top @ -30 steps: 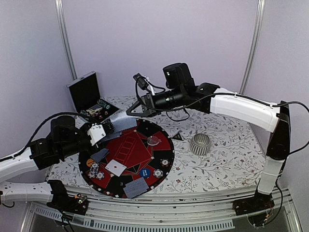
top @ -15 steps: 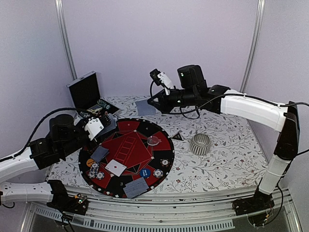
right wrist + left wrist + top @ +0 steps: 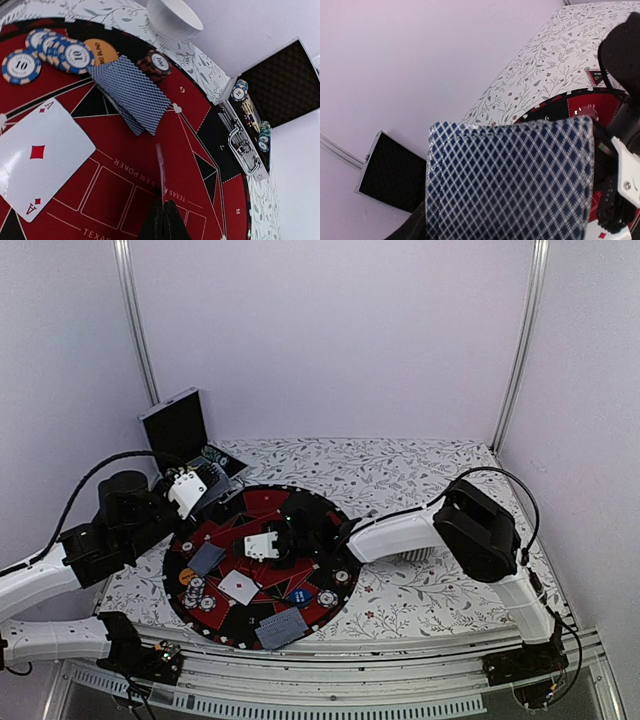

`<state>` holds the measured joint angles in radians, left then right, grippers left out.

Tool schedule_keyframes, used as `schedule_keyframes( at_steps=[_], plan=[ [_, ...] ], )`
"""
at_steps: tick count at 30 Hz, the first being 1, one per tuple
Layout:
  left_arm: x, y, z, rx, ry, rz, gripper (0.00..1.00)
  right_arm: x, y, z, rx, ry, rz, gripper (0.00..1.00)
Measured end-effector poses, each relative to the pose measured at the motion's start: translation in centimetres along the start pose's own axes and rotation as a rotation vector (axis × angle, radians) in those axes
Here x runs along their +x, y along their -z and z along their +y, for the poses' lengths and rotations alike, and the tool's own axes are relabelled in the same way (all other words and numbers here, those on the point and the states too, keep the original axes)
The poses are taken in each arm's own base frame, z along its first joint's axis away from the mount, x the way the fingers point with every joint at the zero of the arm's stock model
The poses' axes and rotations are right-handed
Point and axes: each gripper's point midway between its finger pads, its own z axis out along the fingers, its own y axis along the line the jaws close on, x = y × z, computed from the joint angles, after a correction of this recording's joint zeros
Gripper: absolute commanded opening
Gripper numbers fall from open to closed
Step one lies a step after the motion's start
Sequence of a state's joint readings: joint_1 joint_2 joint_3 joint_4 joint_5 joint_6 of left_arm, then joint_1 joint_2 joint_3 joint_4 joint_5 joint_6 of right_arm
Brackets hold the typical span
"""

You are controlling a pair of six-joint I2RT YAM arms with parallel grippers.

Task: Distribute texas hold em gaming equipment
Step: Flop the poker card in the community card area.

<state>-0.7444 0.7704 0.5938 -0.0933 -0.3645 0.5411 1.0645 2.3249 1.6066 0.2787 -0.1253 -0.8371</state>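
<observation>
My right gripper [image 3: 258,552] hangs low over the middle of the round red and black poker mat [image 3: 262,502]. In the right wrist view it [image 3: 164,205] is shut on a thin card [image 3: 160,167], seen edge-on just above the mat. My left gripper [image 3: 195,492] at the mat's far left edge is shut on a stack of blue-backed cards [image 3: 510,180] that hides its fingers. On the mat lie a face-up ace of diamonds [image 3: 37,157], face-down cards [image 3: 132,92], striped chips [image 3: 50,50], an orange disc [image 3: 102,52] and a blue disc [image 3: 301,595].
The open black case [image 3: 178,425] with chips stands at the back left, also in the right wrist view [image 3: 280,85]. More face-down cards [image 3: 282,628] lie at the mat's near edge. My right arm lies across the mat's right side and hides the silver cup.
My right arm has swung down from the back of the table with its card to low over the mat's middle. My left gripper has drawn back left with the stack.
</observation>
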Motion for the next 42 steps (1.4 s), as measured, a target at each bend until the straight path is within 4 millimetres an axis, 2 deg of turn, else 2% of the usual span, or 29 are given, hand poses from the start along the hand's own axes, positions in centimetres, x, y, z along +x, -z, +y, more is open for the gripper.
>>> schedule_keyframes(
  at_steps=[5, 9, 15, 26, 42],
  plan=[
    [0.1, 0.0, 0.1, -0.003, 0.005, 0.002, 0.54, 1.3, -2.0, 3.3, -0.032, 0.223, 0.009, 0.02],
    [0.0, 0.0, 0.1, 0.001, 0.010, -0.001, 0.54, 3.1, -1.9, 5.3, -0.071, 0.351, 0.040, 0.02],
    [-0.1, 0.0, 0.0, 0.006, 0.014, -0.005, 0.54, 2.7, -0.9, 6.6, -0.104, 0.467, 0.007, 0.02],
    [-0.1, 0.0, 0.1, 0.006, 0.015, -0.005, 0.54, 2.0, 0.2, 8.1, -0.199, 0.519, -0.016, 0.02],
    [-0.1, 0.0, 0.0, 0.008, 0.018, -0.006, 0.54, -0.3, 0.2, 9.0, -0.238, 0.562, -0.058, 0.02]
  ],
)
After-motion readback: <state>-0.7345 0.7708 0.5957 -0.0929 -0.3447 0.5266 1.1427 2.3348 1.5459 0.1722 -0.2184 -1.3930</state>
